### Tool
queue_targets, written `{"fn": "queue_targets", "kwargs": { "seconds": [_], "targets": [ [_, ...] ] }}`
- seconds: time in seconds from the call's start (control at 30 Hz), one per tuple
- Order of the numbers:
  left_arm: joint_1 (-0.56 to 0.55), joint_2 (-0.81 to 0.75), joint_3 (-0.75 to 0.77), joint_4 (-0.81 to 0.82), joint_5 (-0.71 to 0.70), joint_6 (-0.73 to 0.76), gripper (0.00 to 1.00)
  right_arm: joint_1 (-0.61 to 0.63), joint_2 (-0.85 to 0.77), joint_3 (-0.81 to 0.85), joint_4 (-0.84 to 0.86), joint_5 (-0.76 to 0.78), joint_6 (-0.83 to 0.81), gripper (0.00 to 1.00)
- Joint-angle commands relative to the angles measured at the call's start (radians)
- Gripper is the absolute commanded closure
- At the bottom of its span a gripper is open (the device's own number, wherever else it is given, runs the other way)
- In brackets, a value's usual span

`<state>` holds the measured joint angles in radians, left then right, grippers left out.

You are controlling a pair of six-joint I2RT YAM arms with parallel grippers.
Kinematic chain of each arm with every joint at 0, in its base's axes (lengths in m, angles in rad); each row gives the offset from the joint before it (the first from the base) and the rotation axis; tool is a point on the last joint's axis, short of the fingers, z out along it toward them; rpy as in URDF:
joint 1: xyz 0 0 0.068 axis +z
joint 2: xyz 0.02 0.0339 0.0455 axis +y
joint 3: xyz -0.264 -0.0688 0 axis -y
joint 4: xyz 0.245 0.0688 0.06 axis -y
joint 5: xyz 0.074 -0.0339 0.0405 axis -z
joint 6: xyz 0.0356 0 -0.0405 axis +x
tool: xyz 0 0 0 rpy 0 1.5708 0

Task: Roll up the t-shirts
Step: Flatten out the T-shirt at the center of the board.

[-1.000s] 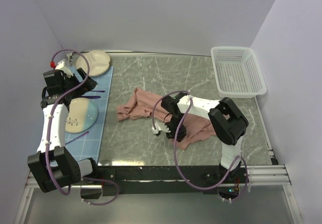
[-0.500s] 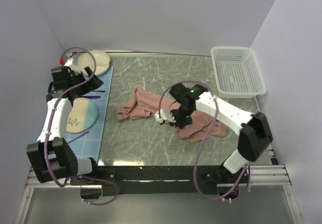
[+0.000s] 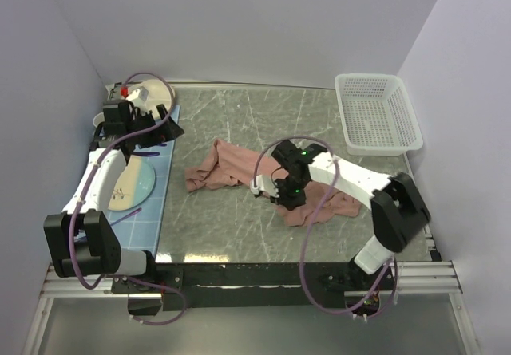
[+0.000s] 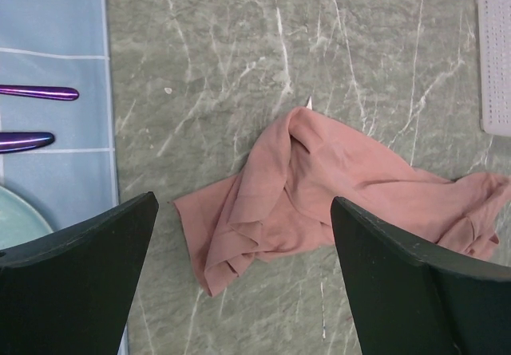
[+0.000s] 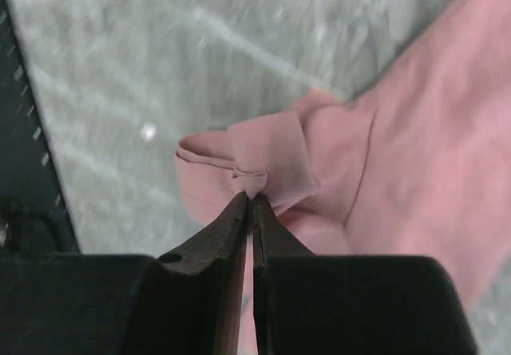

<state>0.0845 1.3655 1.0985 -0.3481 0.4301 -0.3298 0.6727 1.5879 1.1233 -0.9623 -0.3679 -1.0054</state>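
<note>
right gripper (image 5: 251,199), clamped tight on the crumpled t-shirt (image 3: 227,162) at centre of the table (image 3: 239,116), has dragged its edge toward 1 o'clock, while left gripper (image 4: 243,203) hovers wide open and empty at 10 o'clock, so it looks like flattening, with rolling not yet begun.

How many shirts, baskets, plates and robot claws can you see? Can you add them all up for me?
Shirts: 1, the pink t-shirt
Baskets: 1, the white basket
Plates: 2, the beige plate and the pale blue plate
Claws: 2, the left claw, open, and the right claw, pinching the t-shirt
Total: 6
</note>
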Motion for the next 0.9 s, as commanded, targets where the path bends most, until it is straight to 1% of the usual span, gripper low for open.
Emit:
{"fn": "queue_targets", "kwargs": {
  "seconds": [0.0, 0.03, 0.07, 0.13, 0.17, 0.33, 0.5, 0.67, 0.87],
  "targets": [
    [-0.005, -0.028, 0.024, 0.011, 0.009, 0.026, 0.02, 0.021, 0.110, 0.033, 0.105, -0.083, 0.045, 0.84],
    [-0.003, -0.031, 0.026, 0.005, 0.004, 0.037, 0.02, 0.022, 0.121, 0.042, 0.096, -0.094, 0.013, 0.82],
    [-0.005, -0.039, 0.026, 0.000, 0.002, 0.043, 0.02, 0.024, 0.142, 0.049, 0.079, -0.103, -0.008, 0.77],
    [-0.005, -0.045, 0.024, -0.003, -0.007, 0.049, 0.02, 0.025, 0.155, 0.056, 0.040, -0.115, -0.056, 0.73],
    [-0.003, -0.051, 0.020, -0.002, -0.008, 0.051, 0.02, 0.024, 0.165, 0.056, 0.028, -0.115, -0.071, 0.69],
    [0.000, -0.062, -0.005, 0.017, -0.013, 0.051, 0.02, 0.025, 0.188, 0.052, -0.026, -0.118, -0.139, 0.63],
    [0.008, -0.059, -0.003, 0.017, -0.013, 0.051, 0.02, 0.034, 0.175, 0.059, -0.070, -0.167, -0.176, 0.62],
    [0.009, -0.051, 0.003, 0.021, -0.007, 0.046, 0.02, 0.065, 0.162, 0.044, -0.090, -0.170, -0.176, 0.66],
    [0.008, -0.051, 0.004, 0.031, 0.002, 0.034, 0.02, 0.068, 0.086, 0.024, -0.092, -0.167, -0.163, 0.68]
  ]
}}
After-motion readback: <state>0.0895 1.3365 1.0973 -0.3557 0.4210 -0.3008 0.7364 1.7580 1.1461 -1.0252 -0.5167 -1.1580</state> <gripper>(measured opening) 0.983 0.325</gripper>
